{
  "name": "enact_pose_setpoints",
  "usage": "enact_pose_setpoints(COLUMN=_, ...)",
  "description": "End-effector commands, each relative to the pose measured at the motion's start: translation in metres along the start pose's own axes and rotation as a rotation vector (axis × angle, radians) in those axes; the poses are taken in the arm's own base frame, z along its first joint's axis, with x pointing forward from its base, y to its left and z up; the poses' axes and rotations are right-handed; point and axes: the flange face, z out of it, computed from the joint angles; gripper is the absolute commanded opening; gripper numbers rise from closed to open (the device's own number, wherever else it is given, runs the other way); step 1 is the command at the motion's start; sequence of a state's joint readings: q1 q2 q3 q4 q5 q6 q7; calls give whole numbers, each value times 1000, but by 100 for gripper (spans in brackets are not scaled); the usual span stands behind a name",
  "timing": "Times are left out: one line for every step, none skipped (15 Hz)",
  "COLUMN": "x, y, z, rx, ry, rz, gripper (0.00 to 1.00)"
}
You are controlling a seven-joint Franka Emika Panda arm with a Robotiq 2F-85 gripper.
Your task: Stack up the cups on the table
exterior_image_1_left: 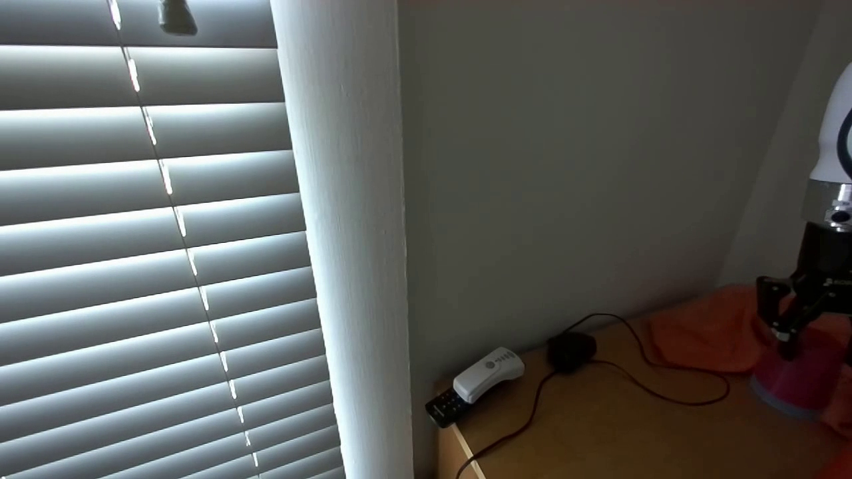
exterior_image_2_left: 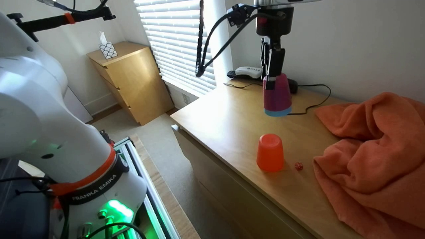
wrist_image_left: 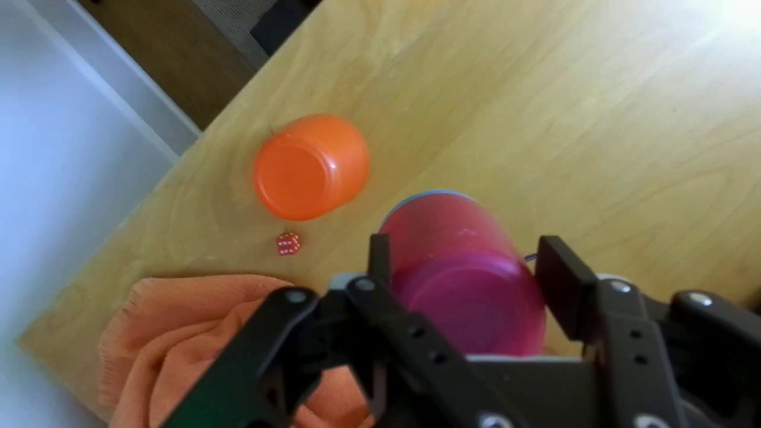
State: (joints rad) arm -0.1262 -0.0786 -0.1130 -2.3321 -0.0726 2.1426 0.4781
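one end effector point(wrist_image_left: 467, 267) points down over the table point(wrist_image_left: 565, 148), fingers point(wrist_image_left: 562, 285) clasping an upside-down magenta cup point(exterior_image_2_left: 279, 97).

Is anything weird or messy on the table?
A bit! The orange cloth lies crumpled, not folded, and a white gadget sits partly on a black remote, as if dropped there. I can't see any spills.

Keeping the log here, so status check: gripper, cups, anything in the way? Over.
Gripper closed on pink cup. Orange cup upside down, not yet stacked. Red die close beside orange cup, might get nudged.
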Motion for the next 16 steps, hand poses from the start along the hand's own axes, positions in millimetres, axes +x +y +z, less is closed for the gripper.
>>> enact_pose_setpoints(x=-21, y=27, z=-7, rx=-40, ry=-44, rz=38, gripper=38)
enact_pose_setpoints(x=-23, y=34, z=-7, rx=-46, ry=-58, rz=41, gripper=38)
enact_pose_setpoints(x=-25, y=40, z=-6, rx=-50, ry=-73, rz=42, gripper=38)
enact_pose_setpoints(x=-27, y=47, z=-4, rx=-60, ry=-87, rz=52, gripper=38)
enact_pose_setpoints(x=-29, y=54, z=-1, rx=-62, ry=-100, rz=62, gripper=38)
enact_pose_setpoints(x=-29, y=61, z=2, rx=-66, ry=-107, rz=72, gripper=38)
enact_pose_setpoints(x=-31, y=68, z=5, rx=-68, ry=-117, rz=81, gripper=38)
enact_pose_setpoints(x=-32, y=75, z=8, rx=-67, ry=-122, rz=84, gripper=38)
enact_pose_setpoints(x=-32, y=81, z=9, rx=-66, ry=-112, rz=84, gripper=38)
enact_pose_setpoints(x=-31, y=87, z=12, rx=-52, ry=-99, rz=89, gripper=38)
enact_pose_setpoints(x=-30, y=92, z=15, rx=-54, ry=-111, rz=96, gripper=38)
enact_pose_setpoints(x=-28, y=96, z=17, rx=-43, ry=-117, rz=106, gripper=38)
enact_pose_setpoints(x=-28, y=100, z=21, rx=-48, ry=-125, rz=111, gripper=38)
enact_pose_setpoints(x=-25, y=104, z=23, rx=-57, ry=-129, rz=125, gripper=38)
enact_pose_setpoints(x=-24, y=107, z=26, rx=-59, ry=-129, rz=134, gripper=38)
enact_pose_setpoints(x=-22, y=110, z=28, rx=-61, ry=-131, rz=142, gripper=38)
